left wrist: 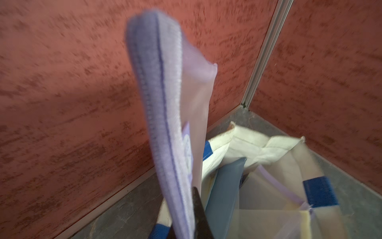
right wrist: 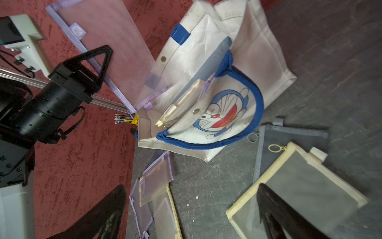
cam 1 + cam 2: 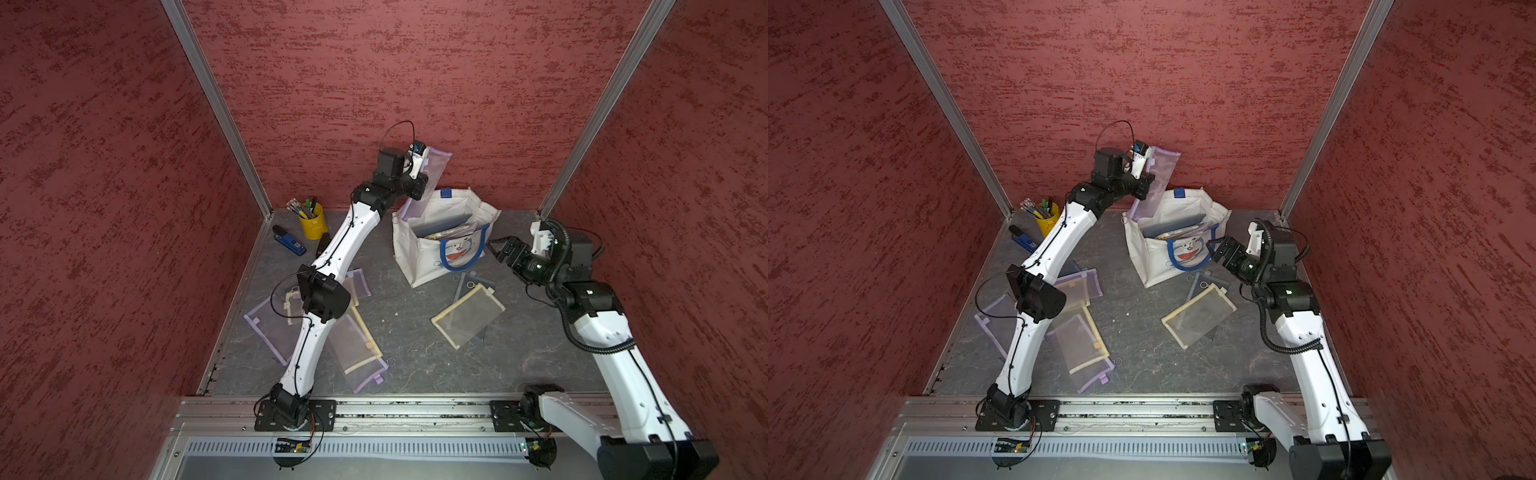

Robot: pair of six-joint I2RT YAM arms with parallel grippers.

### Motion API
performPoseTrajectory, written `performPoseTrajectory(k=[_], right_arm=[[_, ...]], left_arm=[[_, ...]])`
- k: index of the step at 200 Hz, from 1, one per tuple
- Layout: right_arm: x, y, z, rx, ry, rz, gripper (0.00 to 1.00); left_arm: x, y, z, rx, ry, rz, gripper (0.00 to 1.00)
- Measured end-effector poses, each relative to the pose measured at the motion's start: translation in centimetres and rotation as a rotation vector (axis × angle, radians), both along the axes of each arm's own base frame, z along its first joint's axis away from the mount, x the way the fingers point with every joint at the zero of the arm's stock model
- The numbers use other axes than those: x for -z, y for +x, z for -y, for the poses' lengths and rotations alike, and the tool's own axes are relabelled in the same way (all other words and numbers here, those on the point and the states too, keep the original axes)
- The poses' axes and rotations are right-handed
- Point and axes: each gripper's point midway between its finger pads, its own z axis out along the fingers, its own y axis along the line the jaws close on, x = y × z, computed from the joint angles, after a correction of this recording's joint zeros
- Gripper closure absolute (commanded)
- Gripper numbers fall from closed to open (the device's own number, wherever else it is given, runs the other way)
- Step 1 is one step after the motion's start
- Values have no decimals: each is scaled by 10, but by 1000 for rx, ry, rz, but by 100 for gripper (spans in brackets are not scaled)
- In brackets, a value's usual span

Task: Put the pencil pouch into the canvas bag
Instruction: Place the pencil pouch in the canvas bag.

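Nearest the lens, the aluminium rail (image 3: 415,409) crosses the front edge of the table (image 3: 415,357) with both arm bases mounted on it. At the far left by the wall corner lie a small blue device (image 3: 291,244) and, just beside it, the yellow pen cup (image 3: 312,226) full of pens. Next come several purple and cream mesh pouches (image 3: 357,349) overlapping on the table, partly under the left arm (image 3: 345,245). That arm reaches up and back, and the left gripper (image 2: 102,59) is clenched on the zipper edge of the pencil pouch (image 3: 434,168), a translucent purple one held clear of the table. Its long axis stands steeply, tilted: the upper end leans rightward toward the back wall (image 3: 415,83), the lower short end points down at the left rear corner of the canvas bag (image 3: 419,262); whether it touches the rim I cannot tell. The bag stands open, with other pouches (image 3: 449,226) already inside, one blue handle (image 2: 259,107) drooping over the cat face (image 2: 221,111). In front of it a cream pouch (image 3: 467,313) lies across a grey pouch (image 3: 476,279). Farthest right, the right gripper (image 3: 498,248) hovers near the bag's side, jaws spread wide, empty
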Motion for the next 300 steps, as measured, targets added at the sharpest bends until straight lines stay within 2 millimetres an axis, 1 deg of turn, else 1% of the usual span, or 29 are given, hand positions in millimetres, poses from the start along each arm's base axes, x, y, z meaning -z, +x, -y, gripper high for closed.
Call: performPoseTrajectory(k=[7,14,35,60,76,89,105,127,150,169,186,220,250,262,279,291,300], right_arm=[[4,-5,3,13,-13,-15,1],[8,-9,6,25,-23,-29,1],[27,-21,12,53,-48,-77,1],[59,-33,17,71,-68,-160,1],[76,-38,18,75,-75,-209,1],[83,-41,19,78,-81,-230,1],[84,-41,19,80,-82,-235,1],[85,-41,20,83,-84,-236,1],[95,-45,20,82,-87,-257,1],[103,-48,20,82,-89,-274,1],[103,-49,21,83,-90,-272,1],[102,-49,21,83,-89,-269,1],[104,-49,21,83,-90,-277,1],[108,-49,21,83,-91,-287,1],[113,-50,21,83,-93,-303,1],[117,-51,21,82,-93,-311,1],[120,-53,21,82,-94,-320,1]], left_arm=[[14,-2,5,3,37,-10,100],[22,-4,10,10,65,-7,100],[39,-12,26,32,136,10,100],[59,-24,42,59,210,12,100],[72,-31,47,73,244,1,100],[79,-37,50,87,268,-8,100],[79,-44,54,96,286,-3,100],[70,-51,59,101,292,17,100],[66,-55,61,93,302,21,100],[65,-53,58,79,304,12,100],[66,-47,54,56,310,6,100],[82,-43,47,22,355,-22,74],[87,-45,45,-3,379,-36,36],[89,-47,46,-2,376,-46,31],[88,-50,48,-1,354,-65,29],[85,-56,50,8,338,-77,28],[78,-64,49,16,321,-87,27]])
